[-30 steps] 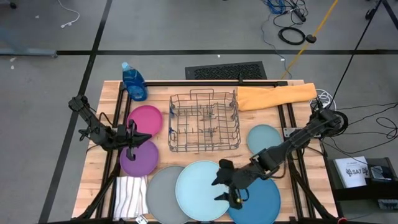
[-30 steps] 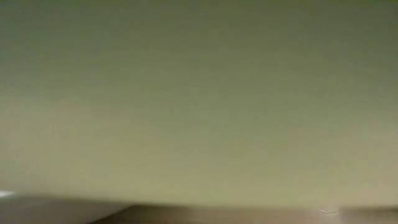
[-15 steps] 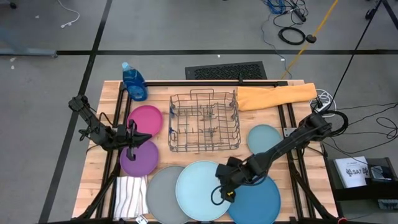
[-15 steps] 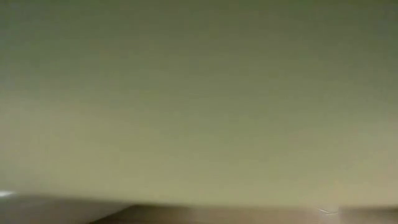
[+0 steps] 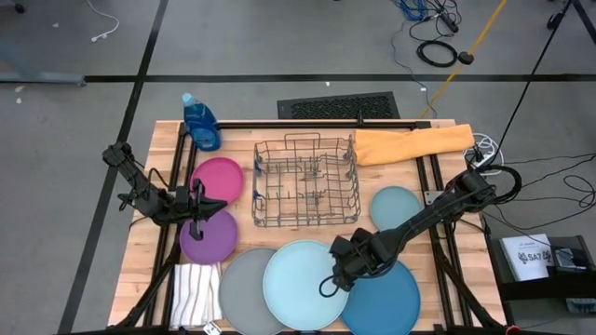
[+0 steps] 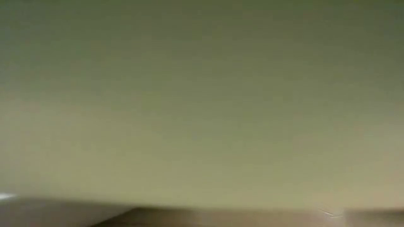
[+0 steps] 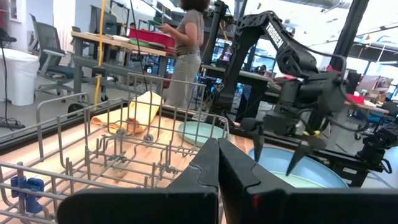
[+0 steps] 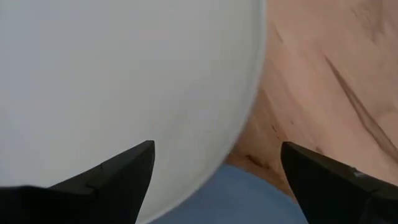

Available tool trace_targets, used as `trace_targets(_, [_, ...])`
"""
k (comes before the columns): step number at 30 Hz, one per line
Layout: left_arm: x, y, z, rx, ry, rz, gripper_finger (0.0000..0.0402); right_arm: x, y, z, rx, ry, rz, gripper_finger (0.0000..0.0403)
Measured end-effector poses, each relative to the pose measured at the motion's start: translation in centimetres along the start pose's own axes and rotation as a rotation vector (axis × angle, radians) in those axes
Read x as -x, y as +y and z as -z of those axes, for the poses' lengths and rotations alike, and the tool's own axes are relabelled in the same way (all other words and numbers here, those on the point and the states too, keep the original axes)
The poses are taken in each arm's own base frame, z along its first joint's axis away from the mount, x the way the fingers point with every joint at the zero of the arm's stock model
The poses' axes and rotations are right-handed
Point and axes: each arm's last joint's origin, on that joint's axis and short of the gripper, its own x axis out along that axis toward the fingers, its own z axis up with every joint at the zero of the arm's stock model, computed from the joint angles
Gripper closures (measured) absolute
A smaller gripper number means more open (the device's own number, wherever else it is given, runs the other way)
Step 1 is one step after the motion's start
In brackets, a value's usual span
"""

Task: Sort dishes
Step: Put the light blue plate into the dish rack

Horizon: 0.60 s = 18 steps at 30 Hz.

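High view: dish rack (image 5: 306, 180) btwn right gripper (image 5: 328, 282) & magenta plate (image 5: 217, 179).

From above I see the dish rack (image 5: 306, 181) at the middle of the surface (image 5: 438, 244), with two smaller plates (image 5: 216, 177) to its left and one (image 5: 395, 208) to its right. Three large plates (image 5: 296, 270) overlap along the near edge, a cloth (image 5: 193, 282) at their left. A bottle (image 5: 199, 122) stands at the far left corner.
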Motion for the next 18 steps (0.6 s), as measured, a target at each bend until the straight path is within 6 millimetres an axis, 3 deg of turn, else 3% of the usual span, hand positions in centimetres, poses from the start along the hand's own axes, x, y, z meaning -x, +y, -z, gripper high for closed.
trace_targets(12, [0.0, 0.0, 0.0, 0.001, -0.002, -0.001, 0.0401, -2.2, -0.7, 0.7, -0.061, -0.045, -0.085, 0.0065])
trace_targets(18, [0.0, 0.0, 0.0, 0.001, -0.003, -0.009, 0.0401, -2.4, -1.0, 0.2, -0.053, -0.06, -0.093, 0.0104])
